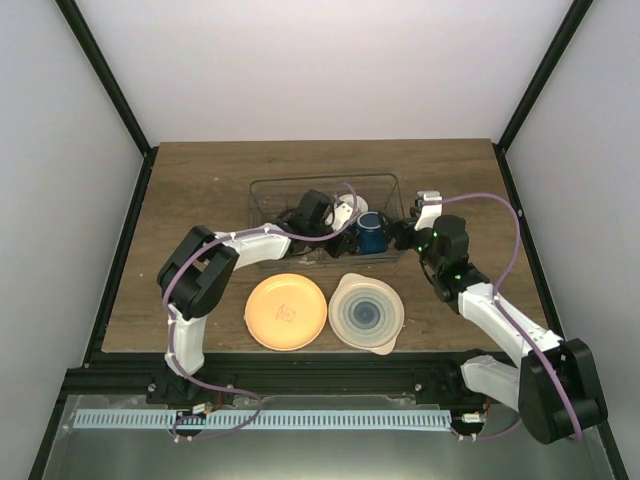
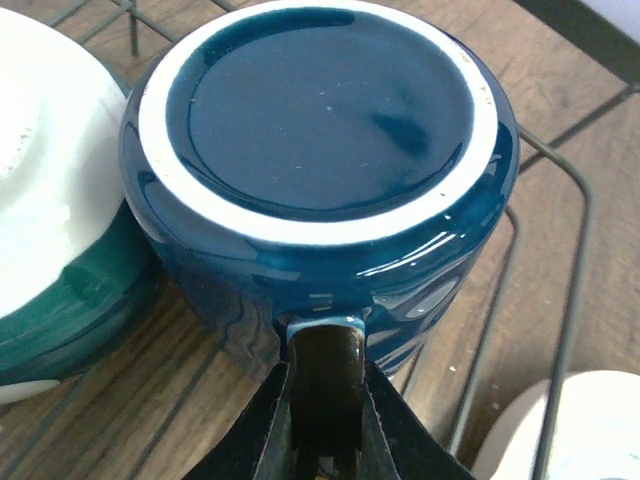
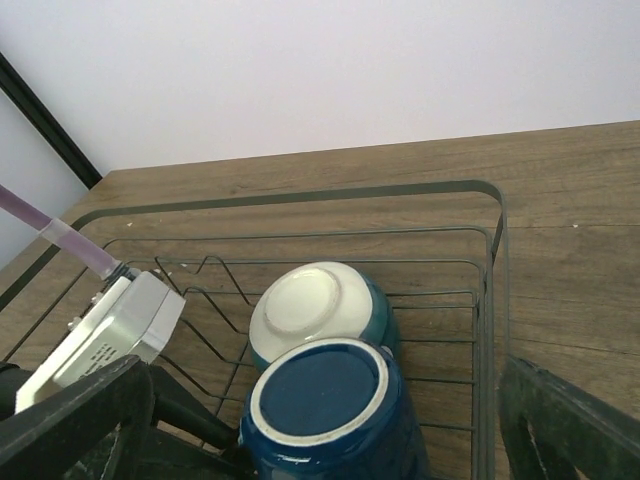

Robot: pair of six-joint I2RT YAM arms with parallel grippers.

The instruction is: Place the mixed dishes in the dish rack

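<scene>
The dark blue mug (image 1: 372,232) stands upside down inside the dish rack (image 1: 300,181), near its right end. My left gripper (image 1: 347,234) is shut on the mug's handle; in the left wrist view the fingers (image 2: 395,425) clamp the dark handle below the mug's base (image 2: 330,130). The small white bowl (image 1: 350,208), with a teal band, lies upside down in the rack just behind the mug. The orange plate (image 1: 286,311) and the pale blue-ringed plate (image 1: 366,314) lie on the table in front of the rack. My right gripper (image 1: 405,236) is open beside the rack's right end. The striped plate is out of view.
In the right wrist view the rack's wire rim (image 3: 300,195) and upright dividers (image 3: 215,275) surround the mug (image 3: 320,410) and bowl (image 3: 310,310), with the left wrist housing (image 3: 110,330) at the left. Dark frame posts stand at the table's back corners.
</scene>
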